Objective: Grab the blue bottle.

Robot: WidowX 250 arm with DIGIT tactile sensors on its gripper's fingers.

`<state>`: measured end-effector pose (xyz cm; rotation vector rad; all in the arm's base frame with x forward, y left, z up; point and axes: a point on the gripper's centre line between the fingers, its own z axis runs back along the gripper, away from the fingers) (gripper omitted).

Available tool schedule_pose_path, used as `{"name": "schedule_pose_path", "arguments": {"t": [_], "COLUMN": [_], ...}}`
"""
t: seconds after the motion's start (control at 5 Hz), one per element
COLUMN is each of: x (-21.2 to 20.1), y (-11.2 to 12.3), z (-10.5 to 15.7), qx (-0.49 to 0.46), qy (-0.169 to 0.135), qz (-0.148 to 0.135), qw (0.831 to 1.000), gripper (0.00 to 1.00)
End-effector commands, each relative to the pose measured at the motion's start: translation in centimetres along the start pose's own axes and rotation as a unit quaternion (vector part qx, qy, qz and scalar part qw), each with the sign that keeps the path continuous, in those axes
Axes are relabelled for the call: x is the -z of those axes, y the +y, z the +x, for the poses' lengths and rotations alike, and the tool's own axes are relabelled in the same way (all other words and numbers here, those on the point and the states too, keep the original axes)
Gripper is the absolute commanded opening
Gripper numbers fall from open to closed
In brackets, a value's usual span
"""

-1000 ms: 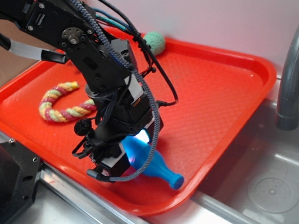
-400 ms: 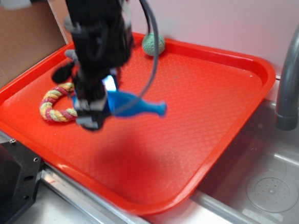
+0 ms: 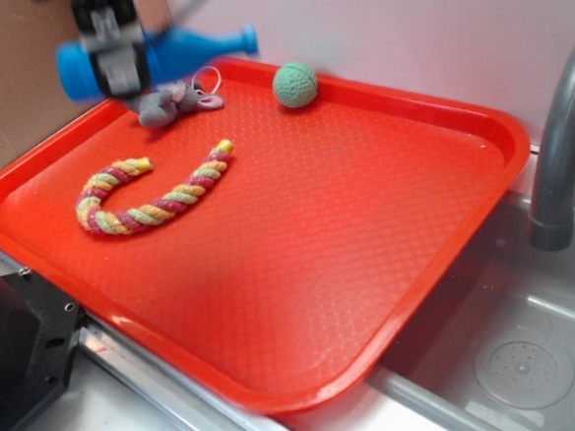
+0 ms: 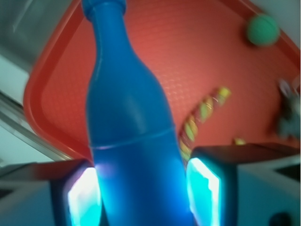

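Blue bottle (image 3: 173, 54) lies horizontal in the jaws, neck pointing right.

Smooth plastics beside knitted and twisted cloth toys.
The blue bottle (image 4: 131, 122) is glossy, smooth plastic with a faint seam round its body. The red tray (image 3: 367, 230) is plastic with a fine diamond-textured floor and smooth shiny rim. The rope toy (image 3: 148, 196) is twisted cotton cord, the green ball (image 3: 295, 84) matt knit, the faucet (image 3: 559, 147) dull grey metal.
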<state>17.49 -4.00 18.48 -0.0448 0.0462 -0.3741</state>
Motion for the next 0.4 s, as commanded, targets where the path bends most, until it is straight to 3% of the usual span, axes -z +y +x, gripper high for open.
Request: {"name": "schedule_pose_path", "arguments": {"t": [0.0,0.2], "x": [-4.39,-4.37], "y": [1.46,1.84], "z": [-1.55,-0.55], "qx": [-0.235,-0.227], "qy": [-0.044,-0.029], "qz": [0.002,0.009], "qw": [0.971,0.973], "gripper": [0.00,0.00]}}
